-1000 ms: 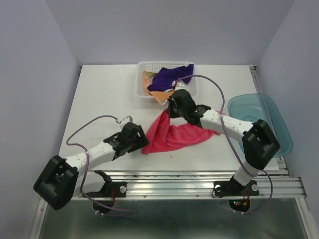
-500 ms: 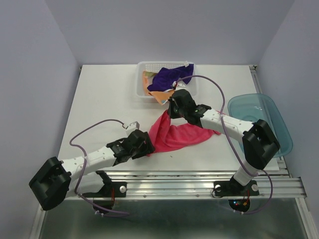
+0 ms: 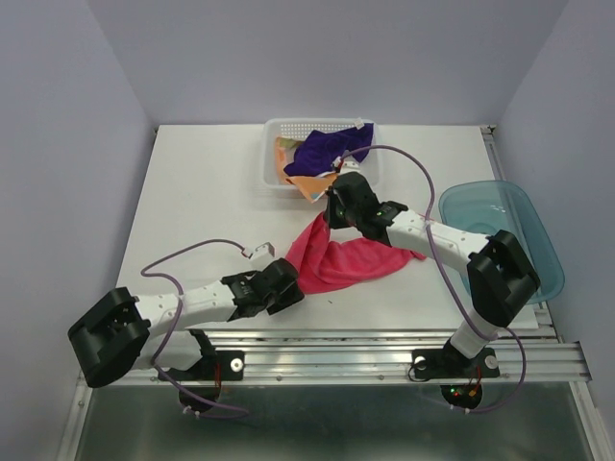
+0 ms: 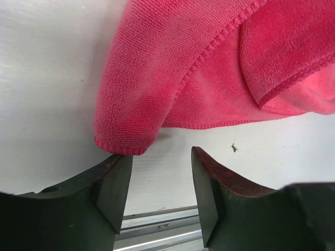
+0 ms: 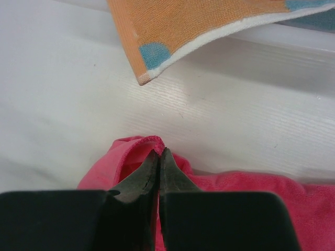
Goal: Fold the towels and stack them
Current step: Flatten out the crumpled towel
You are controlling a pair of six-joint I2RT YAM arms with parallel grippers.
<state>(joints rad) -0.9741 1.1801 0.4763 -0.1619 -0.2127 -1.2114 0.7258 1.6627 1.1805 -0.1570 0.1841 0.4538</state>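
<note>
Noted the right claw (image 5: 158, 152) pinched shut on a raised fold of the pink towel (image 3: 351, 259), near the centre of the overhead frame. In its wrist view I saw the two fingers pressed together with pink cloth peaking at their tips. From that pinch the towel draped down and spread over the bench (image 3: 202, 192) toward lower centre, rumpled, with one flap lapped over another. The left claw (image 4: 159, 157) sat low at the towel's lower-left corner, jaws apart, bare bench between them. The hemmed corner lay right at the tip of the finger on the left of that wrist view; touching or just clear, I could not tell. Nothing was clamped there. The orange dotted towel (image 3: 304, 182) hung over the front wall of the white basket (image 3: 272, 134) at upper centre. One of its corners pointed down over the bench just beyond the right claw, apart from the pink cloth. The purple towel (image 3: 327, 149) was bunched inside the same basket, lying partly over the orange one. The teal tray (image 3: 480, 206) stood at the right edge of the frame, apart from the towels. I logged a small dark speck (image 4: 234, 148) on the bench just below the pink hem.
</note>
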